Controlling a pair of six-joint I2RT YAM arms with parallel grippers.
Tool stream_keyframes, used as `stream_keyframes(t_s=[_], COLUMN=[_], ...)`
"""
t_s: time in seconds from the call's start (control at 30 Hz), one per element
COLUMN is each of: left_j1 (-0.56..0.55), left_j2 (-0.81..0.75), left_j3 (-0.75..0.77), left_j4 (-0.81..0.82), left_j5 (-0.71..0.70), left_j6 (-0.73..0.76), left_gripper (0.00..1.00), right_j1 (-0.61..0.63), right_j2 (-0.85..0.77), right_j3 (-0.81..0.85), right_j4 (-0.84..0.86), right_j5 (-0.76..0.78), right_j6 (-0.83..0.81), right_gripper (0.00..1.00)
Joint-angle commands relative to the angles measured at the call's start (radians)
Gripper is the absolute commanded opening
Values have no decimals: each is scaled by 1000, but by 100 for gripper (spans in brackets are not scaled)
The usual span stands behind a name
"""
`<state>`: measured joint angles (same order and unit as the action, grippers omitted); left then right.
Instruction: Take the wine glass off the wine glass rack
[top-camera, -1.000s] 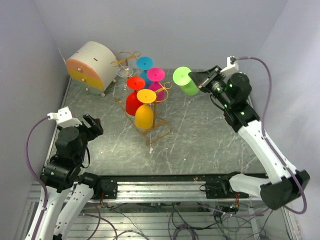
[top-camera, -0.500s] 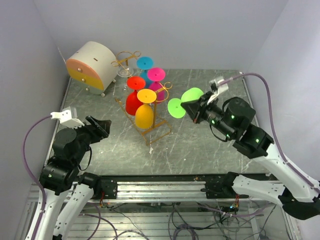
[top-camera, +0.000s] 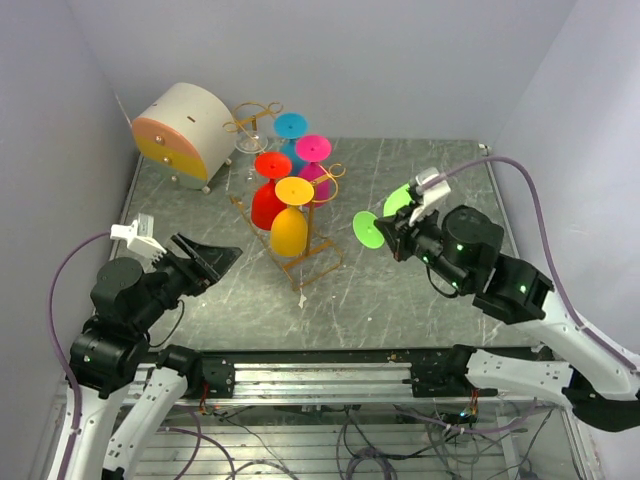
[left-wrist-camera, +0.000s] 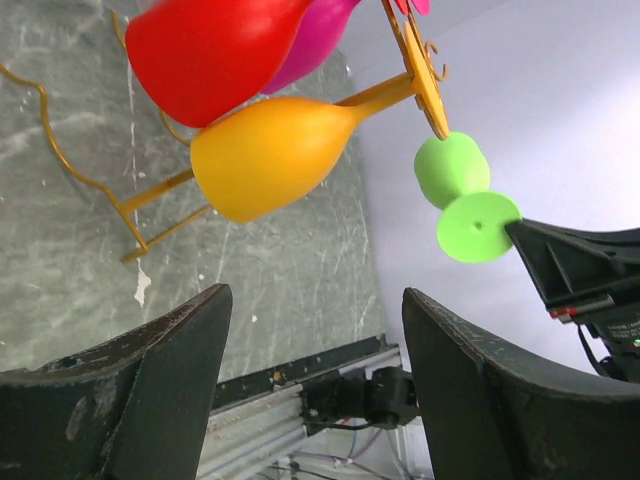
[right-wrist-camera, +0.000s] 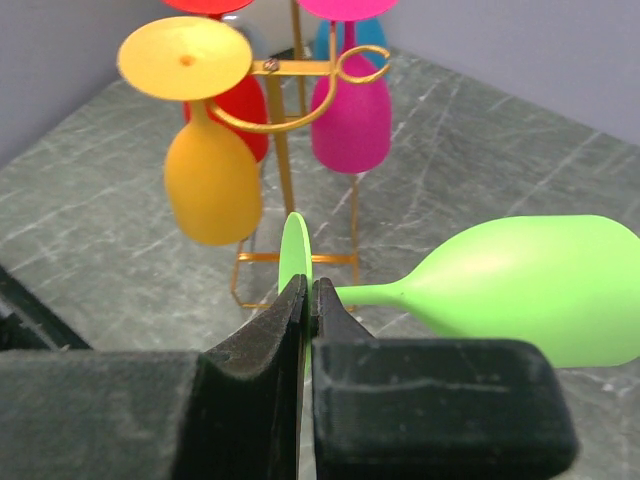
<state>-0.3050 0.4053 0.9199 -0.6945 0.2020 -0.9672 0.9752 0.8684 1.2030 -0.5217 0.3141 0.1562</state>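
Observation:
The gold wire wine glass rack (top-camera: 300, 255) stands left of centre on the table, with red, yellow, magenta and blue glasses hanging from its rails. My right gripper (right-wrist-camera: 308, 292) is shut on the round foot of a green wine glass (right-wrist-camera: 530, 290), holding it on its side in the air to the right of the rack (right-wrist-camera: 290, 160). The green glass (top-camera: 385, 215) also shows in the left wrist view (left-wrist-camera: 460, 190). My left gripper (left-wrist-camera: 315, 320) is open and empty, high at the near left, facing the yellow glass (left-wrist-camera: 270, 155).
A round white-and-orange drawer box (top-camera: 185, 130) stands at the back left beside the rack. Pale grey walls close in the sides and back. The black base rail (top-camera: 330, 370) runs along the near edge.
My right gripper has carried the green glass from the back right down toward the table's middle right. My left arm has risen and swung its open gripper toward the rack.

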Motion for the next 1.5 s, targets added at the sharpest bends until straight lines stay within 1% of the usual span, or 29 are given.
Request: stream_keyframes(t_s=[0.0,0.1,0.13,0.23,0.3,0.33,0.4,0.43,0.47,0.53,0.67,0.8,0.9,1.0,1.17,1.33,1.47], left_j1=[-6,-6,-6,-4,-5,-5,-5,-5,-5,-5,-5,-5,-5,-5,-5,-5,-5], left_j2=[26,35,38,45,46,43,36,33,29,21,-2,-23,-25,-19,-1,9,20], left_j3=[77,112,121,142,148,147,141,137,135,134,118,68,34,28,30,14,31], left_j4=[-48,-57,-62,-74,-85,-82,-71,-63,-56,-43,18,125,183,167,143,178,164], left_j5=[81,95,95,89,74,71,59,59,56,58,92,176,251,277,301,335,360], left_j6=[-58,-69,-73,-80,-89,-94,-118,-128,-141,-164,-240,-356,-438,-482,-514,-565,-565], left_gripper=[80,80,80,80,80,80,79,79,79,78,78,77,78,78,78,79,79], right_j1=[30,102,139,294,429,486,578,615,645,703,851,952,982,995,1000,1000,1001], right_j2=[87,160,184,258,296,315,352,366,376,380,331,274,261,272,304,339,361], right_j3=[116,190,219,241,201,168,118,110,111,120,87,-19,-77,-106,-106,-107,-105], right_j4=[24,55,71,173,335,455,678,745,779,771,645,673,706,737,758,793,829], right_j5=[200,329,379,559,704,785,849,863,866,863,794,708,637,578,516,479,447], right_j6=[-95,-197,-256,-445,-656,-789,-1016,-1089,-1125,-1141,-1089,-1093,-1109,-1122,-1134,-1168,-1191], right_gripper=[0,0,0,0,0,0,0,0,0,0,0,0,0,0,0,0,0])
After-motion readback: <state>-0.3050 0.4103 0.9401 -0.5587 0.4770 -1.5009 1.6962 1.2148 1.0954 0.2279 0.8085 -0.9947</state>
